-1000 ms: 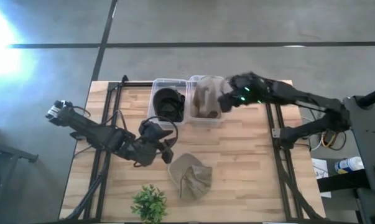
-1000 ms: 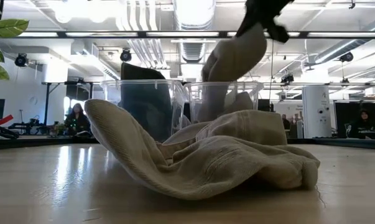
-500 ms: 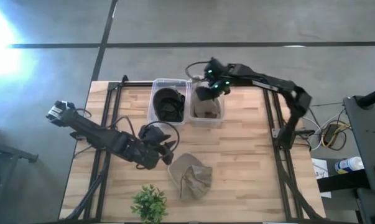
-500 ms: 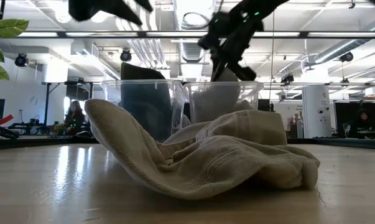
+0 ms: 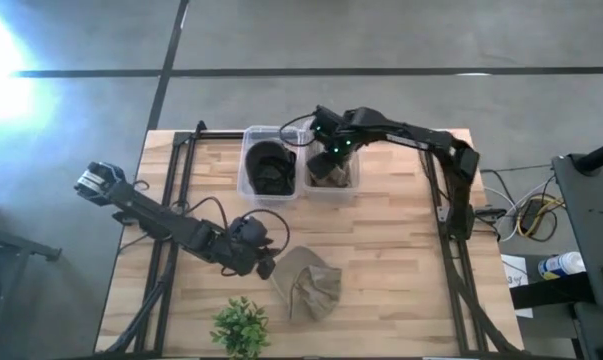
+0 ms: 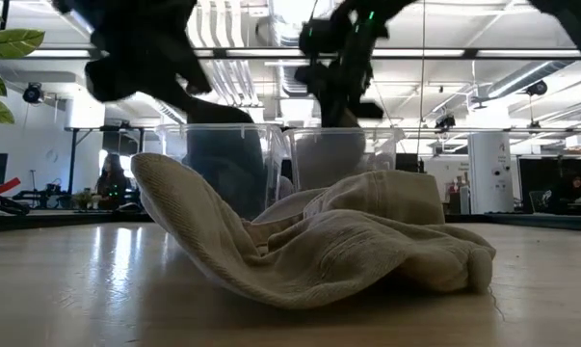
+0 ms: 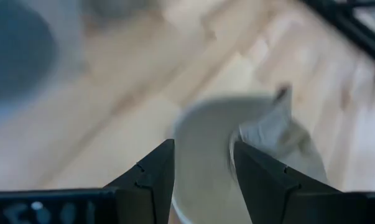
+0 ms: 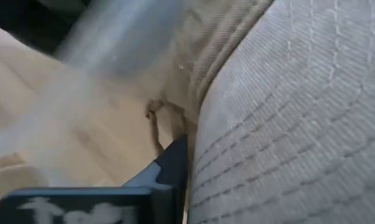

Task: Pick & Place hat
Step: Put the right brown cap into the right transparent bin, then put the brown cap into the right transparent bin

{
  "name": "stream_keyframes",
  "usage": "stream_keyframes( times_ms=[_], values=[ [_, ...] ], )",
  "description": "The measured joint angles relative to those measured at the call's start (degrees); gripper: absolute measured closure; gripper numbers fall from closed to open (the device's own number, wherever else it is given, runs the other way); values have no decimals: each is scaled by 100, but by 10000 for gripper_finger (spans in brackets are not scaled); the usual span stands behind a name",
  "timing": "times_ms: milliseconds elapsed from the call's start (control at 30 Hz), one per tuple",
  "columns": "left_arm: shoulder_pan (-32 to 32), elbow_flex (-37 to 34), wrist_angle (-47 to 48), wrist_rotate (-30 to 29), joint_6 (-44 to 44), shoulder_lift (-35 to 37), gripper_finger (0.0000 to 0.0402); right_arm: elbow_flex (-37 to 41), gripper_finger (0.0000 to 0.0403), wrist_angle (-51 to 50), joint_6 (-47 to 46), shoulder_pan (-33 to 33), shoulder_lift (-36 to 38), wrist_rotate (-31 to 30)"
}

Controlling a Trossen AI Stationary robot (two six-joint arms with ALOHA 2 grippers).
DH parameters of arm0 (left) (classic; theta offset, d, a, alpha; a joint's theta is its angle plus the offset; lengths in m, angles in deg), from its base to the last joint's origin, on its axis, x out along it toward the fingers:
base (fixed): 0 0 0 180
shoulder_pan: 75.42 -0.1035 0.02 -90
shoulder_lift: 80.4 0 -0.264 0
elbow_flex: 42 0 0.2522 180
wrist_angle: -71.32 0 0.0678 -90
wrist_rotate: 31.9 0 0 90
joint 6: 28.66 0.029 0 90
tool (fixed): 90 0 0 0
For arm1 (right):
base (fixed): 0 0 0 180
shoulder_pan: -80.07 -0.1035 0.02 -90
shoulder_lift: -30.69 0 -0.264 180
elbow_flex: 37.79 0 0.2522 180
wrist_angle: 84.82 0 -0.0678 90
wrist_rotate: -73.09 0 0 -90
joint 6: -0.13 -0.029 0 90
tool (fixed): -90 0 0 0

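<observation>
A beige hat (image 5: 309,285) lies crumpled on the wooden table near its front edge; it also shows in the low view (image 6: 319,241). My left gripper (image 5: 268,264) hovers just to its left, open, with the hat below its fingers in the left wrist view (image 7: 206,186). A second beige hat (image 5: 333,175) is in the right clear bin (image 5: 358,172). My right gripper (image 5: 326,158) is over that bin, opening to release this hat (image 8: 287,112). A dark hat (image 5: 271,165) sits in the left clear bin (image 5: 245,170). My right gripper is letting go of the second beige hat from above, over the right bin. The woven cloth (image 8: 206,155) lies against the inner side of the one finger (image 8: 175,158) that shows and hides the other finger. The hat's lower part (image 6: 333,154) is inside the bin.
The two clear bins stand side by side at the table's far middle. A small green plant (image 5: 239,325) stands at the near edge, left of the hat on the table. Bare wood lies to the right of that hat.
My right gripper has carried the second beige hat toward the table's left and down, from above the right bin's right side into the bin. My left gripper has gone toward the near edge and down, closer to the hat on the table.
</observation>
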Motion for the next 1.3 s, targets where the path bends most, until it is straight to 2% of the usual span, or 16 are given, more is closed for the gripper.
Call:
stream_keyframes(
  times_ms=[133, 233, 300, 467, 567, 700, 867, 1033, 1133, 1300],
  values=[
    [-7, -470, -398, 776, -50, 0, 243, -136, 296, 30, 290, -151, 461, -761],
    [-2, -743, -570, 1251, 83, 0, 243, -163, 266, 25, 389, -236, 762, -1070],
    [60, -865, -752, 1384, 701, 0, 243, -183, 244, 35, 451, -276, 964, -1130],
    [236, -995, -1203, 1456, 3191, 0, 243, -150, 191, 28, 441, -406, 1321, -1120],
    [240, -966, -1584, 1453, 4241, 0, 243, -148, 167, 38, 382, -478, 1430, -1121],
    [220, -899, -1780, 1470, 5039, -44, 243, -138, 147, -33, 251, -538, 1458, -1118],
    [258, -903, -1699, 2028, 5309, -386, 243, -128, 133, -163, 249, -602, 1494, -1119],
    [391, -901, -1907, 1850, 6400, -857, 243, -131, 128, -191, 251, -614, 1526, -1117],
    [376, -846, -1924, 1743, 6735, -1135, 243, -130, 130, -190, 251, -614, 1526, -1117],
    [370, -746, -2330, 882, 7228, -1593, 243, -112, 133, -195, 254, -614, 1526, -1117]
  ],
)
